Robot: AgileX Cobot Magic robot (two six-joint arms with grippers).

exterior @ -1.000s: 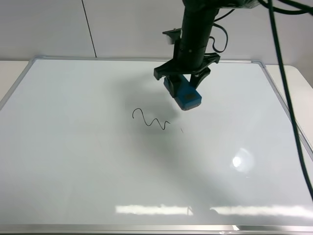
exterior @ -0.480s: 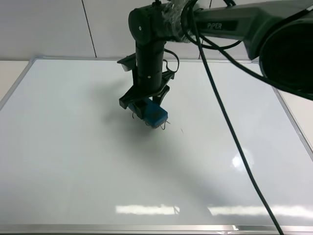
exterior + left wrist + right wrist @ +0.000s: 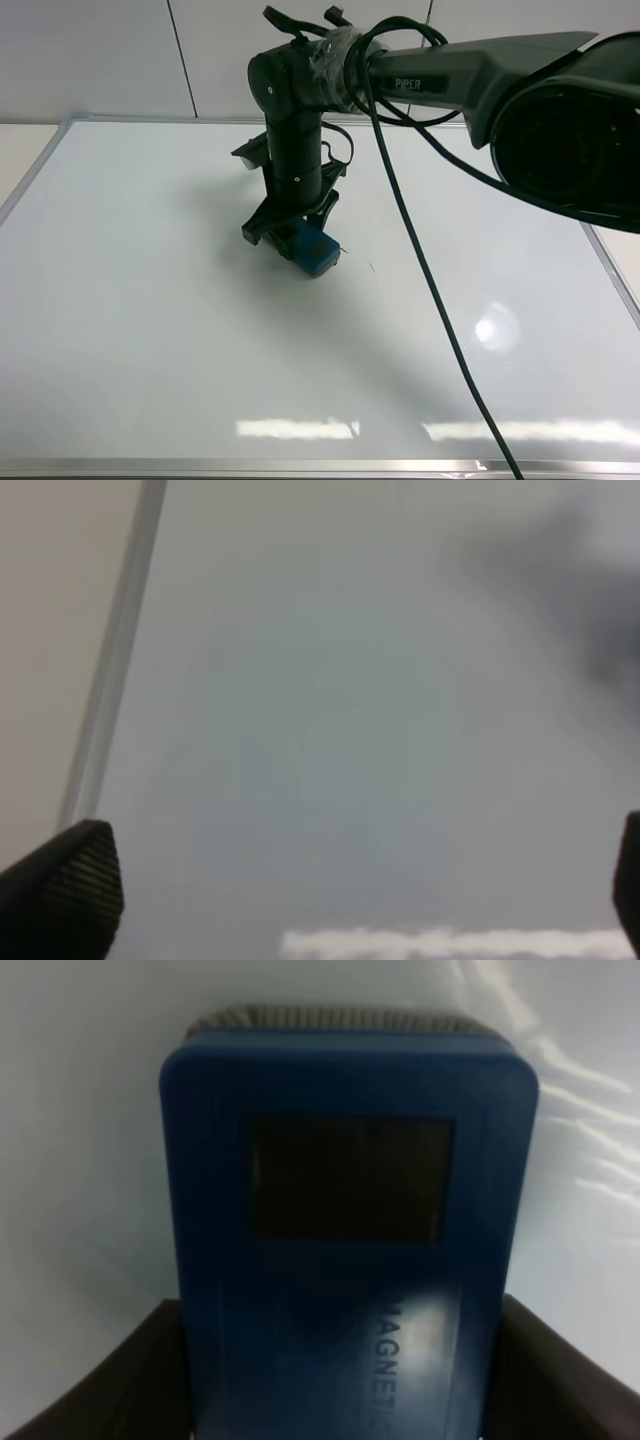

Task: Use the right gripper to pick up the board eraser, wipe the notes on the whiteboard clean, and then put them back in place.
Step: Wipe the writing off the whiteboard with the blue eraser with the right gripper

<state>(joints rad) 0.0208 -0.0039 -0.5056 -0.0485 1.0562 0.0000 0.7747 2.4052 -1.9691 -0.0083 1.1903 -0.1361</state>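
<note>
Gripping the board eraser (image 3: 318,252) between its two prongs, the right hand (image 3: 300,238) holds the block down on the whiteboard (image 3: 150,340), just left of the frame's centre. Of the notes (image 3: 372,266) only a squiggle's tail end and a tiny dash show, just right of the eraser; whether any more of the squiggle lies hidden beneath the block cannot be told. Judged from this, pickup is done and wiping is under way, with the squiggle's tail, the dash and the eraser's return outstanding.

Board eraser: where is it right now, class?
In the exterior high view the board eraser is near the middle of the whiteboard, clamped in the right pincer, just left of a stray dash.
</note>
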